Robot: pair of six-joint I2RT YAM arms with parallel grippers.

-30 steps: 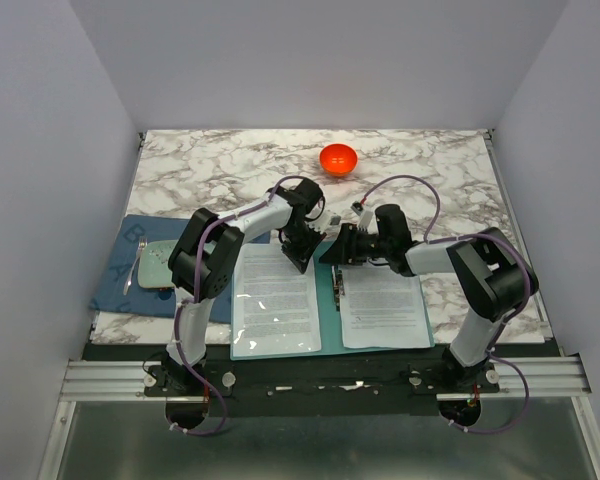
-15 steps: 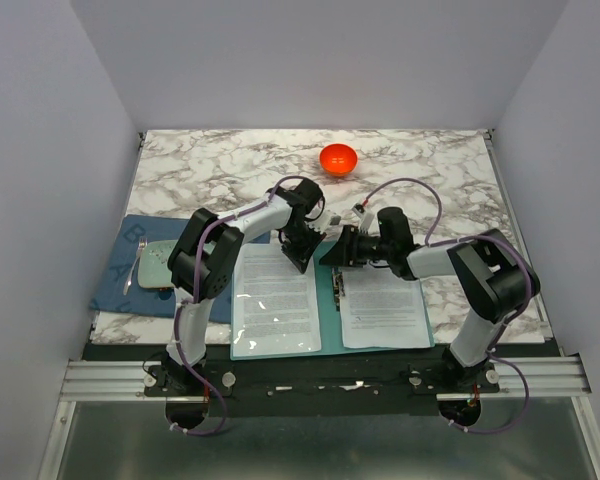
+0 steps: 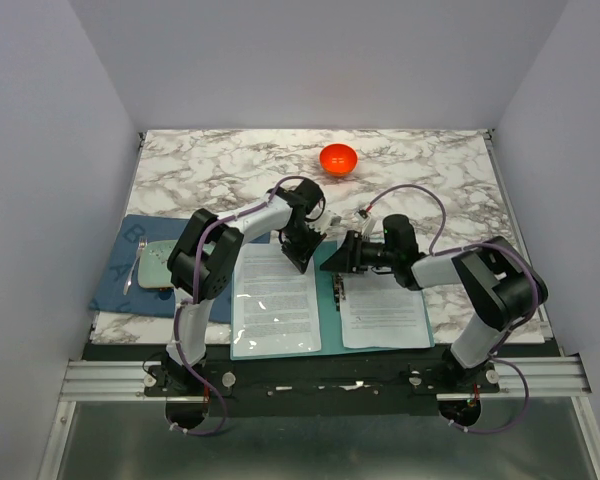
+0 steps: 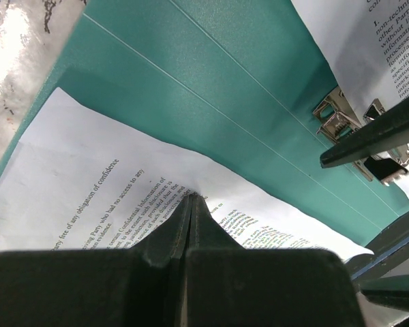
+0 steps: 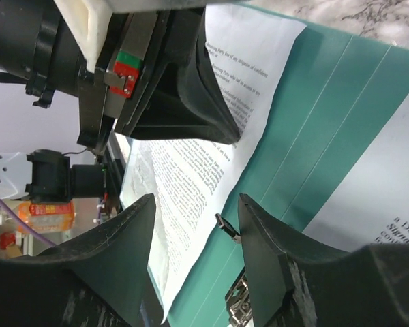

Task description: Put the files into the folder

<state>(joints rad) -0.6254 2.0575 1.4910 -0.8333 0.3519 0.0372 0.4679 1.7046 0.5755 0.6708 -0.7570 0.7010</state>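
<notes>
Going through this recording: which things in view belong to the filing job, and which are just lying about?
Job in hand:
white printed paper sheets
flat teal-green folder, lying open
left gripper, shut, tip on a sheet
right gripper, open

Lying about:
glossy orange bowl
dark blue cloth mat
pale green tray

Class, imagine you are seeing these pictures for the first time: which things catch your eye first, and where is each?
The open teal folder lies at the table's near edge, with white files on both halves. Over its far end, the left gripper, shut, touches the left ones, and the right gripper hangs open near the metal clip. An orange bowl glows farther back.
</notes>
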